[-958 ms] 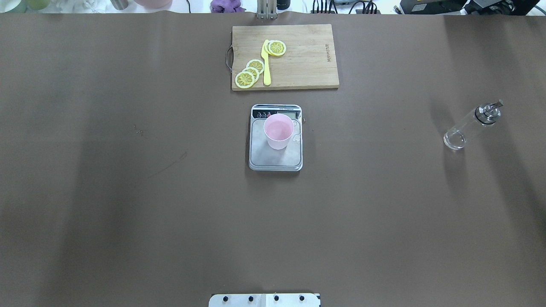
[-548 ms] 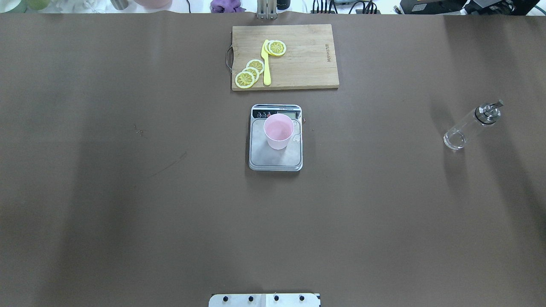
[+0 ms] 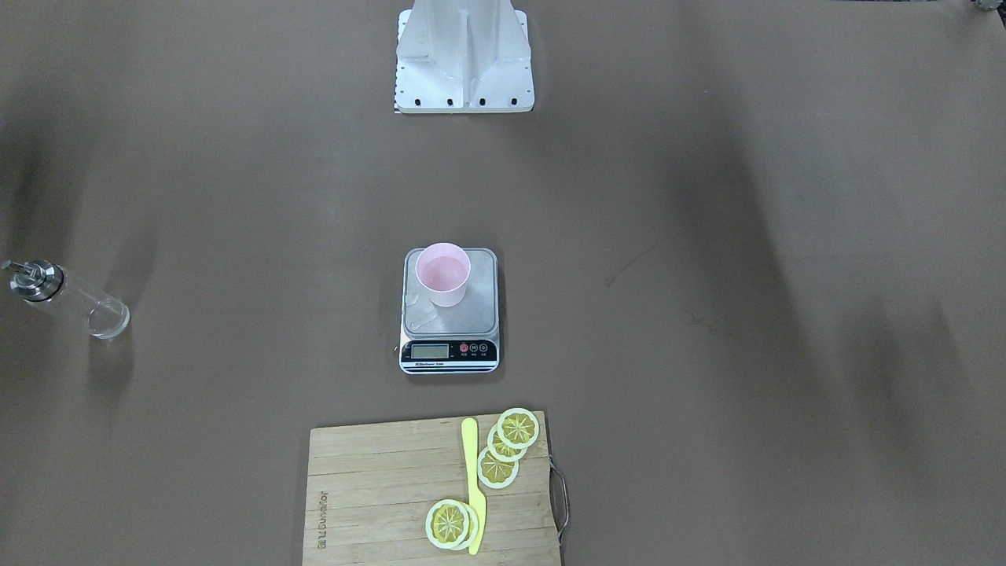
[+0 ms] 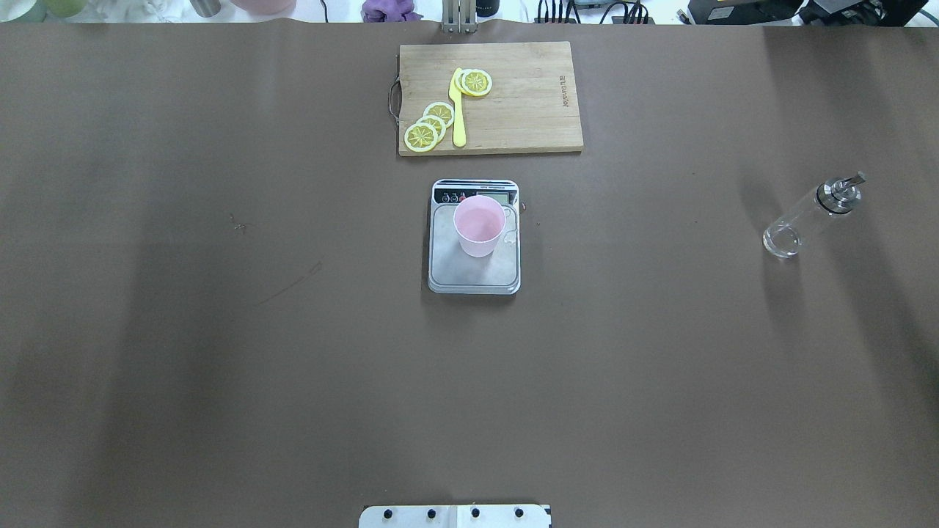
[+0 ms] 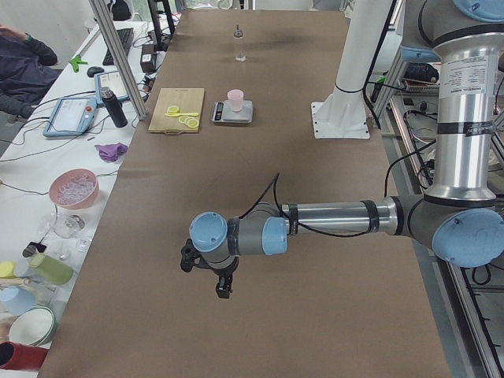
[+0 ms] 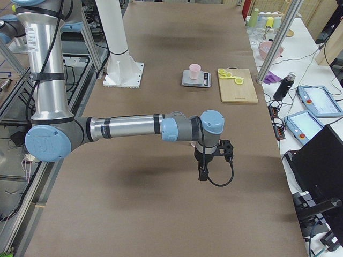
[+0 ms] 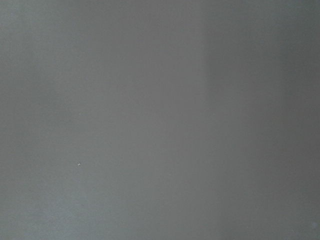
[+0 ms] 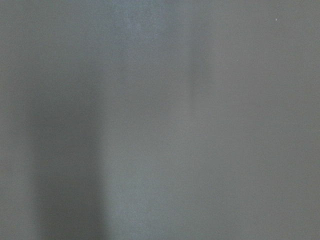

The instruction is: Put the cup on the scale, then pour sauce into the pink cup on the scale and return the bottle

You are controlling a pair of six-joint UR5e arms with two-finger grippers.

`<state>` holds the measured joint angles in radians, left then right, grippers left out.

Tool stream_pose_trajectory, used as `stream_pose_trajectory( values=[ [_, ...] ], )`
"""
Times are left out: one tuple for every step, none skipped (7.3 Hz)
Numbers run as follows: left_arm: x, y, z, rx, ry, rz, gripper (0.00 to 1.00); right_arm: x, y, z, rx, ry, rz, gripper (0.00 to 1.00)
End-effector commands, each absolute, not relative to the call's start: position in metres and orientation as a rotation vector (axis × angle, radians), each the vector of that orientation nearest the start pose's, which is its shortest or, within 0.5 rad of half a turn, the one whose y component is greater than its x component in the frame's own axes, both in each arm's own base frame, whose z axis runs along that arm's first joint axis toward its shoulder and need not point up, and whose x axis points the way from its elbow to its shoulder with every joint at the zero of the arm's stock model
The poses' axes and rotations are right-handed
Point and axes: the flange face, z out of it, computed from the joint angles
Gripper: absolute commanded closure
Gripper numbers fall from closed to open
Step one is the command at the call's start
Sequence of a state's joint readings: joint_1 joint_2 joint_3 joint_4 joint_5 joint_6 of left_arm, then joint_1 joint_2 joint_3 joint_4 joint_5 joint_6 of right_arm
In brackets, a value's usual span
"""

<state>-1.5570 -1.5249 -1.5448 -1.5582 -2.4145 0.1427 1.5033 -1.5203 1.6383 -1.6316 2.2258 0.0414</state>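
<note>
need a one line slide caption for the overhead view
Pink cup on the scale mid-frame, glass bottle standing far right, lemon slices and yellow knife on the cutting board behind.

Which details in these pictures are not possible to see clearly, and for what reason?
1. Scale: the digits on its display are too small in the front-facing view.
2. Bottle: clear glass, so the overhead view does not show whether liquid remains.
3. Cup: its pink inside hides any sauce in the overhead view.
4. Left pincer and right pincer: only in the side views, small and dark; open or shut is unknown.
</note>
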Motion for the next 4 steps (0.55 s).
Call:
stream_pose_trajectory(
  values=[
    [-0.0521, -0.4652, 0.6907, -0.027, 0.853, 0.11, 0.02, 0.0376, -0.519, 0.6071, 0.032, -0.659, -0.048, 0.0],
    [-0.0521, -0.4651, 0.6908, -0.029, 0.853, 0.108, 0.02, 0.0372, -0.519, 0.606, 0.033, -0.664, -0.049, 0.0],
    [-0.0528, -0.465, 0.6908, -0.029, 0.853, 0.106, 0.02, 0.0368, -0.5183, 0.6064, 0.032, -0.67, -0.049, 0.0],
    [-0.0522, -0.4651, 0.6909, -0.029, 0.852, 0.108, 0.02, 0.036, -0.5182, 0.6058, 0.031, -0.68, -0.049, 0.0]
  ],
)
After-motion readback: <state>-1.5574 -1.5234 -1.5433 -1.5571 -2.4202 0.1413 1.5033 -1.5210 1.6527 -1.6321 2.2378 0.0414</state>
